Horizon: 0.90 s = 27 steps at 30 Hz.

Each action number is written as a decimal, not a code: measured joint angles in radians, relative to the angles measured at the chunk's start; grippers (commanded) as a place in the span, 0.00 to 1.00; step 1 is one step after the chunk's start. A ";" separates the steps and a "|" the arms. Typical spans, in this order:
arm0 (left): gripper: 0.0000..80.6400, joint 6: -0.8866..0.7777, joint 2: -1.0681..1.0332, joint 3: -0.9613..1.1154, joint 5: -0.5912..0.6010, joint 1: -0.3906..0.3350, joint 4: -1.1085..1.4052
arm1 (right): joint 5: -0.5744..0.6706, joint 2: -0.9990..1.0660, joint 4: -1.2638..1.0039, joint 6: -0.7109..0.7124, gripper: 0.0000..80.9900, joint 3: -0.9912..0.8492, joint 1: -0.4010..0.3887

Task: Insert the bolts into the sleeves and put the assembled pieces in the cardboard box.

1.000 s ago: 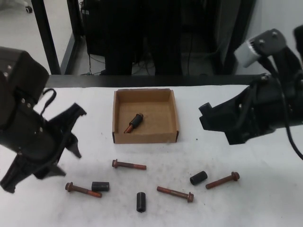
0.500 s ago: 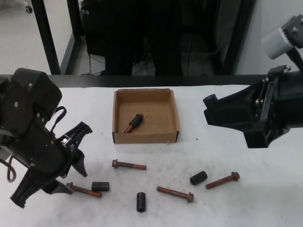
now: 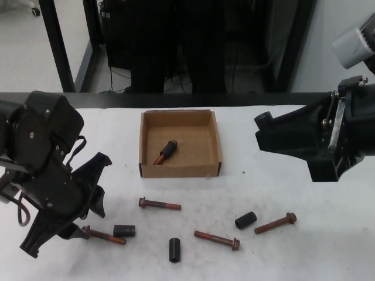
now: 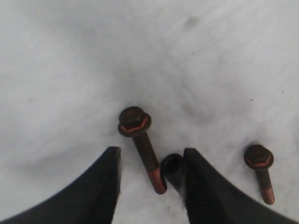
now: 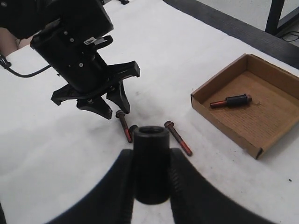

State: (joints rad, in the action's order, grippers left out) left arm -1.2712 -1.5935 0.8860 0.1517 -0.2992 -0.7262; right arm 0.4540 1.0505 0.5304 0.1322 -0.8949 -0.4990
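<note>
**High view:** The left arm has come down toward the bench and swung in over the near-left bolt. Its left gripper is spread wide just above that bolt's head end. The right arm has drawn back and up a little. I judge that a bolt pickup is about to start, to mate with what the right side carries. One assembled piece lies in the cardboard box. Four bolts and three sleeves lie loose on the bench. The left arm covers the near-left bolt's head, and the right arm's fingers cannot be made out here.

**Left wrist view:** The released fingers straddle the bolt, not touching it. A loose sleeve lies just beside the bolt's tip and is partly hidden behind one finger. That closeness could foul the grasp. A second bolt lies well apart.

**Right wrist view:** The right gripper is clenched on an upright sleeve with its bore facing up, held above the bench. The sleeve's lower end shows between the fingers. Beyond it, the left gripper hangs over the bolt, whose head shows beside a finger.
</note>
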 measured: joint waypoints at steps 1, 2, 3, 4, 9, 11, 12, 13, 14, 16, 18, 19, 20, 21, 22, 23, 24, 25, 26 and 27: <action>0.50 -0.003 -0.004 0.000 0.001 0.000 0.000 | 0.000 0.000 0.000 0.000 0.00 0.000 0.000; 0.50 -0.006 -0.009 0.000 -0.002 -0.004 0.000 | 0.000 0.000 0.000 0.000 0.00 0.000 0.000; 0.50 -0.008 -0.012 0.000 -0.005 -0.005 0.000 | 0.000 0.000 0.000 0.000 0.00 0.000 0.000; 0.50 -0.010 -0.018 0.000 -0.006 -0.007 0.000 | 0.000 0.000 -0.003 0.000 0.00 0.000 0.000; 0.50 -0.024 -0.044 0.000 -0.007 -0.018 0.006 | 0.000 0.000 -0.015 0.000 0.00 0.000 0.000; 0.50 -0.032 -0.057 0.000 -0.015 -0.022 0.013 | 0.004 0.000 -0.021 0.000 0.00 0.000 0.000; 0.50 -0.038 -0.066 0.000 -0.016 -0.024 0.018 | 0.010 0.000 -0.023 0.000 0.00 0.000 0.000; 0.50 -0.051 -0.070 0.000 -0.019 -0.024 0.032 | 0.015 0.000 -0.024 0.000 0.00 0.000 0.000; 0.50 -0.057 -0.074 0.000 -0.024 -0.024 0.040 | 0.023 0.000 -0.027 0.000 0.00 0.000 0.000; 0.50 -0.062 -0.078 0.000 -0.036 -0.024 0.048 | 0.040 -0.008 -0.032 0.000 0.00 0.000 0.000; 0.48 -0.065 -0.078 0.000 -0.053 -0.024 0.050 | 0.049 -0.019 -0.038 0.000 0.00 0.000 0.000; 0.45 -0.067 -0.078 0.000 -0.062 -0.024 0.050 | 0.059 -0.026 -0.041 0.000 0.00 0.000 0.000; 0.43 -0.068 -0.078 0.002 -0.072 -0.026 0.050 | 0.071 -0.031 -0.042 0.000 0.00 0.000 0.000; 0.42 -0.067 -0.078 0.001 -0.086 -0.027 0.050 | 0.082 -0.037 -0.045 0.000 0.00 0.000 0.000; 0.41 -0.067 -0.078 0.001 -0.091 -0.026 0.052 | 0.096 -0.043 -0.045 0.000 0.00 0.000 0.000; 0.42 -0.067 -0.078 0.001 -0.096 -0.026 0.052 | 0.106 -0.048 -0.045 0.000 0.00 0.000 0.000; 0.42 -0.067 -0.078 0.001 -0.101 -0.026 0.052 | 0.116 -0.052 -0.045 0.000 0.00 0.000 0.000; 0.42 -0.067 -0.081 0.001 -0.101 -0.026 0.052 | 0.127 -0.058 -0.045 0.000 0.00 0.000 0.000; 0.42 -0.067 -0.081 0.001 -0.101 -0.026 0.052 | 0.136 -0.062 -0.045 0.000 0.00 0.000 0.000; 0.42 -0.067 -0.085 0.001 -0.098 -0.028 0.054 | 0.143 -0.066 -0.045 0.000 0.00 0.000 0.000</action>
State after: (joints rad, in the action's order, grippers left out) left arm -1.3387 -1.6783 0.8873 0.0541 -0.3275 -0.6720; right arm 0.5971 0.9842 0.4858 0.1322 -0.8949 -0.4990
